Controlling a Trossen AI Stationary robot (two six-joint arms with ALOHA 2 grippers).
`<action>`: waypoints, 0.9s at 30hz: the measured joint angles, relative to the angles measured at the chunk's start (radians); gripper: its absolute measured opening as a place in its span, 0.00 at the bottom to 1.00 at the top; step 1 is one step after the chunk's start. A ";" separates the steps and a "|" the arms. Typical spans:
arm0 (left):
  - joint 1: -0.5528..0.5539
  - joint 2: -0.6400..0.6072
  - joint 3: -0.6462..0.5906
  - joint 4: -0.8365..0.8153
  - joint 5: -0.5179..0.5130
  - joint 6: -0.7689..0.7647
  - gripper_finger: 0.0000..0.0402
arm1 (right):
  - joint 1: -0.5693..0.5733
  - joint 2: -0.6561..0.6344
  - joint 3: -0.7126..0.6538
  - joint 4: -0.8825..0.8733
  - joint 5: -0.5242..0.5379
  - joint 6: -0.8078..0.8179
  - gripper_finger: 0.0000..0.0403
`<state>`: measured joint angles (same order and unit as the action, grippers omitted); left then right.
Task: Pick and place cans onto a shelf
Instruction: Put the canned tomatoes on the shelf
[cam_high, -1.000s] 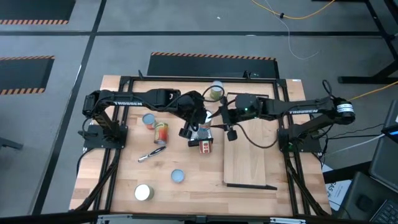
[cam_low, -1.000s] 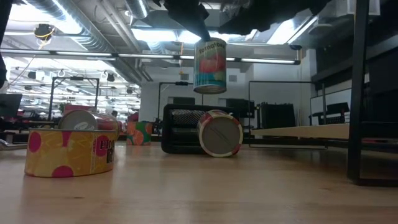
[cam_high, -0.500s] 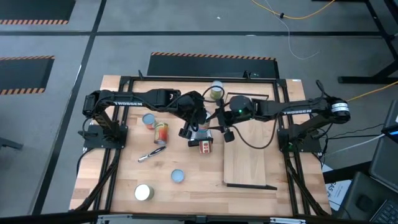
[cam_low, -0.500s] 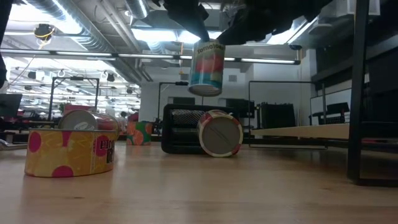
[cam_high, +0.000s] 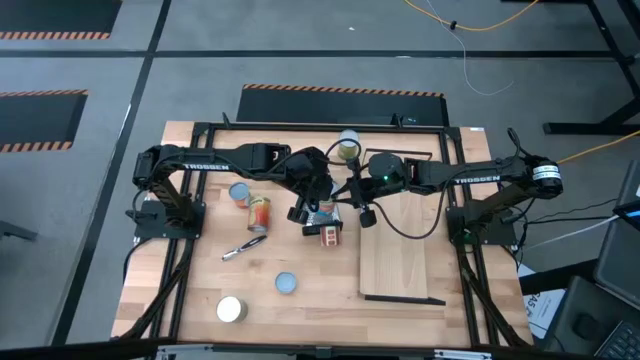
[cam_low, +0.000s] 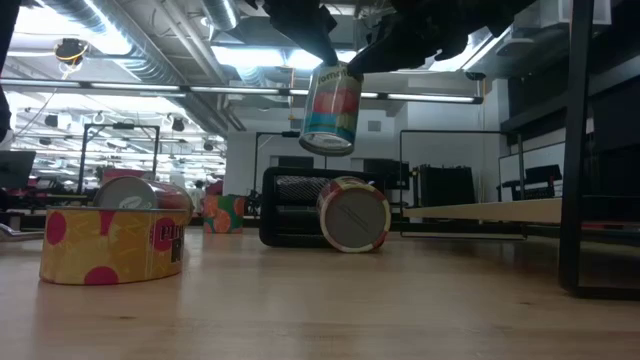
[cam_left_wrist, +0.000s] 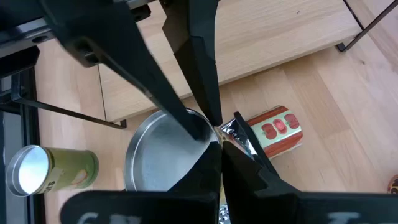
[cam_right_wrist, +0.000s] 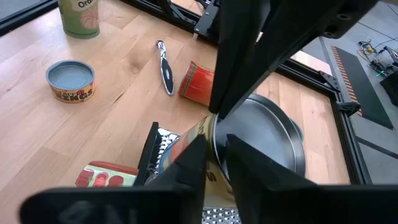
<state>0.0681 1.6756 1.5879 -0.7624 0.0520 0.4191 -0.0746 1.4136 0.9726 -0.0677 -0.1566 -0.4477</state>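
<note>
So, working down from the big stuff: the counter (cam_high: 300, 300) carries the shelf (cam_high: 400, 250) on its right side, and nothing stands on that board yet. Both arms meet over the middle, just left of the shelf, with the held can (cam_low: 332, 108) hanging tilted in the air well above the wood. The left fingers (cam_left_wrist: 208, 168) are pressed together, pinching its top rim, and the right fingers (cam_right_wrist: 186, 168) have closed in on the same rim from the other side and look to be pinching it too. I'd say this is a hand-off. To do it well, make sure the right grip is solid before the left lets go, because a rim pinch on a tilted tin can swing. Then carry it right and set it upright, staying clear of the lying can (cam_low: 353, 214) and grater (cam_right_wrist: 165, 138) underneath.
</note>
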 joint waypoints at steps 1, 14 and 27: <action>0.000 0.000 0.000 0.000 0.000 0.000 0.00 | 0.000 0.000 0.000 0.000 -0.001 0.000 0.13; 0.001 0.000 0.000 0.004 -0.011 0.001 0.00 | 0.000 0.002 -0.003 -0.019 -0.002 -0.002 0.01; 0.001 0.000 0.000 0.008 -0.008 -0.001 0.12 | 0.000 -0.005 -0.003 -0.036 -0.002 -0.002 0.00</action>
<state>0.0689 1.6752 1.5879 -0.7543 0.0441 0.4182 -0.0742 1.4090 0.9699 -0.1032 -0.1585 -0.4500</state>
